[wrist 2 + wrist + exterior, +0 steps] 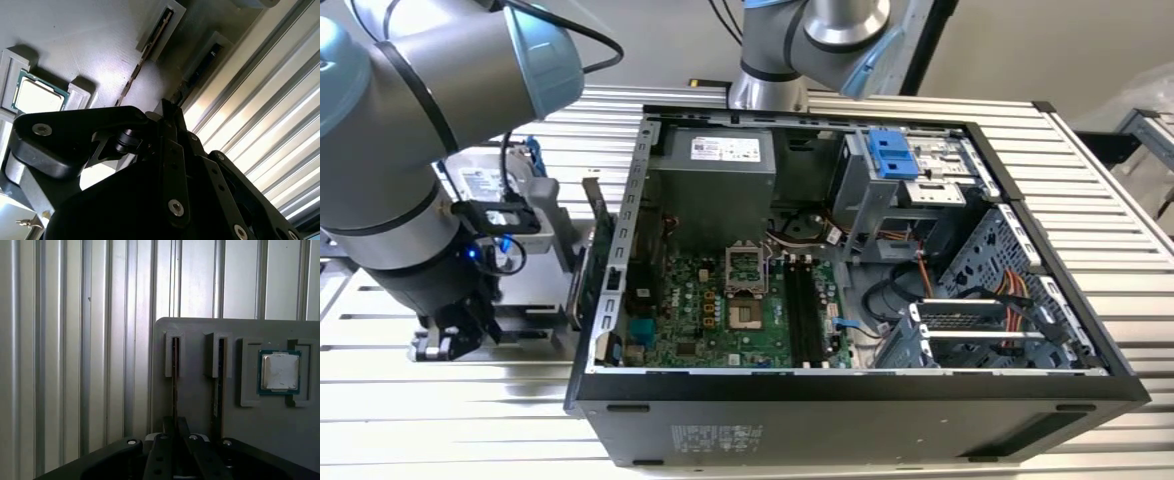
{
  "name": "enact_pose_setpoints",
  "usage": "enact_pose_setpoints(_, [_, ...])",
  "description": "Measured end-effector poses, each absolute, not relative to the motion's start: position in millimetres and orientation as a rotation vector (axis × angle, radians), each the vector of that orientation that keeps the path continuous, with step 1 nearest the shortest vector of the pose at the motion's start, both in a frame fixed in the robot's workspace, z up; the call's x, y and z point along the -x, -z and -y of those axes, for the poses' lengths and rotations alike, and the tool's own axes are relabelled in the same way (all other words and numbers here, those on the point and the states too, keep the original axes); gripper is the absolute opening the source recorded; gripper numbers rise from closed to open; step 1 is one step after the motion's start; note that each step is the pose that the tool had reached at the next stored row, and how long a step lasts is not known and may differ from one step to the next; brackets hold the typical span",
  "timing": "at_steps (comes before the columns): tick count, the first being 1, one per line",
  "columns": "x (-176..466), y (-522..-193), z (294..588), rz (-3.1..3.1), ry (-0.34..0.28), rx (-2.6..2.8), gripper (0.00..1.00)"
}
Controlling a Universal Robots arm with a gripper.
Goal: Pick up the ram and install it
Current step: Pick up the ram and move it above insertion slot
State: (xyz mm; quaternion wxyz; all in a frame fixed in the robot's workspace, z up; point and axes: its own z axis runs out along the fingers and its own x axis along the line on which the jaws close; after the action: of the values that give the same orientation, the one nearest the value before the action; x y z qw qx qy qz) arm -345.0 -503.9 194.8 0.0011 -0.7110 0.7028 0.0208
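While the ram (175,375) stands in its slot of the grey holder tray (195,402), the gripper (175,424) is right at its edge; whether it grips, I cannot tell. The motherboard's memory slots (803,310), well apart from the gripper, are not yet filled.

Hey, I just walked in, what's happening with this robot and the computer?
A robot arm has its end effector at a grey parts tray, outside the open computer case. The tray holds two sticks on edge in slots and a processor. The end effector is lined up with one ram stick, at its middle; the other stick stands beside it. The motherboard's memory slots look empty.
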Motion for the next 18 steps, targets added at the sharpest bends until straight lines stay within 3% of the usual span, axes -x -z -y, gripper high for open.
enact_pose_setpoints(18, [345.1,-222.8,503.9,-2.207,-0.065,2.232,0.0])
